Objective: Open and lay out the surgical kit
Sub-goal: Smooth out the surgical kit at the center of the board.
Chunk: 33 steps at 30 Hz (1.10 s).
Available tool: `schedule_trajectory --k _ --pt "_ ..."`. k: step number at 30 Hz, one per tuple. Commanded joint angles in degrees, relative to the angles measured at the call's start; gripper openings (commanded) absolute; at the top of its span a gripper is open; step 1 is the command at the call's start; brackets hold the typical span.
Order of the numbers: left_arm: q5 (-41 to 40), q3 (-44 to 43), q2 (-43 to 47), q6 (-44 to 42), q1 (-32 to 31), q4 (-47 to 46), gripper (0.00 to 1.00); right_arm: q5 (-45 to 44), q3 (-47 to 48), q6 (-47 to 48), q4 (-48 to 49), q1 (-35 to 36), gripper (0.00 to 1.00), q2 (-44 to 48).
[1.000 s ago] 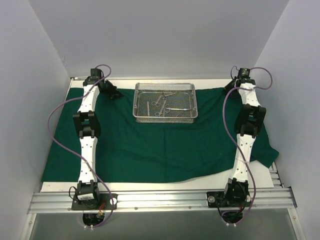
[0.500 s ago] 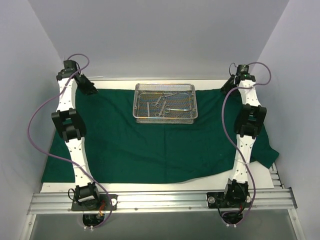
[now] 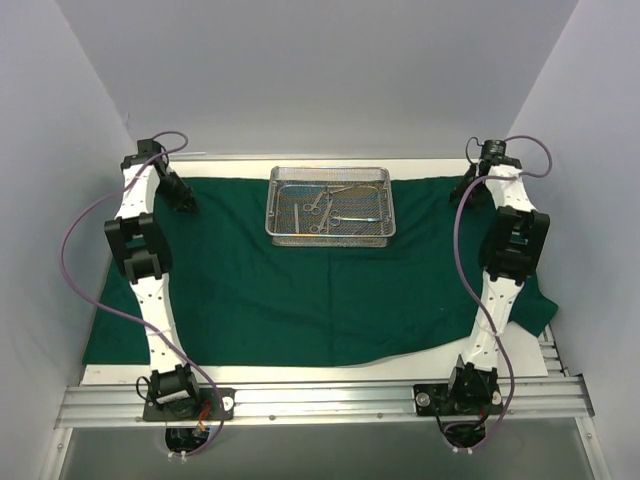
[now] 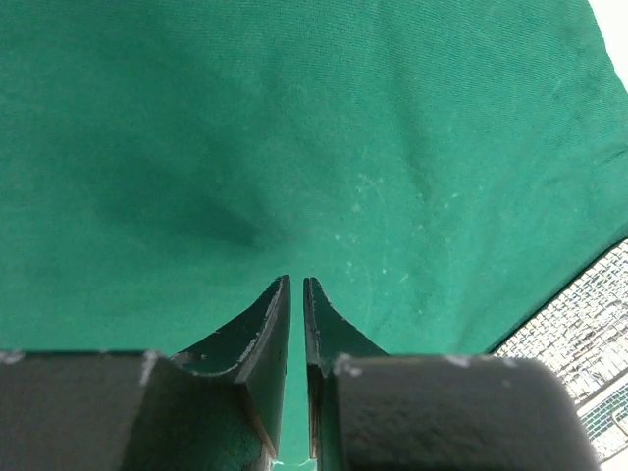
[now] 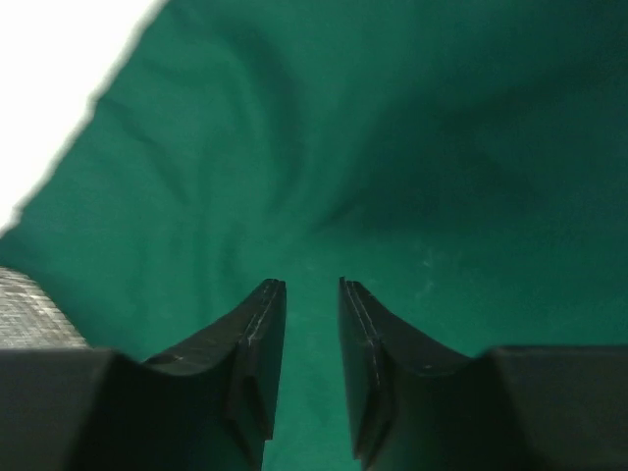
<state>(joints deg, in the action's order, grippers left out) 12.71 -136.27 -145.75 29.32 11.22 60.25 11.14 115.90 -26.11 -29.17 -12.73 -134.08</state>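
The left fingers stand a narrow slit apart in the lower middle of the left wrist view. Nothing is between them. They point down over the green cloth, and whether the tips touch it cannot be told. A corner of the wire-mesh tray shows at the lower right of that view.

The right fingers are parted a little wider, also with nothing between them. Rumpled cloth lies below them, a bit of mesh is at the left edge, and bare white surface fills the upper left.

From above, the left fingers sit at the cloth's upper left corner and the right fingers at its upper right, well apart. The tray lies between them at upper centre. It rests on the cloth, and the steel ring-handled instruments lie loosely crossed inside it.

The cloth is spread open over most of the surface. Its lower edge is uneven, and its lower right corner reaches toward the right side.
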Motion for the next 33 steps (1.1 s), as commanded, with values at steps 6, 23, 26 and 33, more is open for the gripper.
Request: schedule_trajectory --k 6,23,26,33 --pt "3.5 -3.4 -6.4 4.0 1.1 -0.2 0.10 -1.7 -0.9 -0.5 1.7 0.9 0.03 -5.4" --pt "7.6 -4.8 -4.0 6.4 4.0 -0.8 0.08 -2.3 13.5 -3.2 -4.1 2.0 0.00 -10.4" --pt "8.4 3.0 1.3 6.1 1.4 -5.3 0.09 -2.6 11.7 -0.1 -3.5 4.1 0.00 -5.6" --pt "12.9 5.2 6.4 9.0 -5.1 -13.0 0.15 -2.2 10.1 1.2 -1.8 11.8 0.01 -1.1"
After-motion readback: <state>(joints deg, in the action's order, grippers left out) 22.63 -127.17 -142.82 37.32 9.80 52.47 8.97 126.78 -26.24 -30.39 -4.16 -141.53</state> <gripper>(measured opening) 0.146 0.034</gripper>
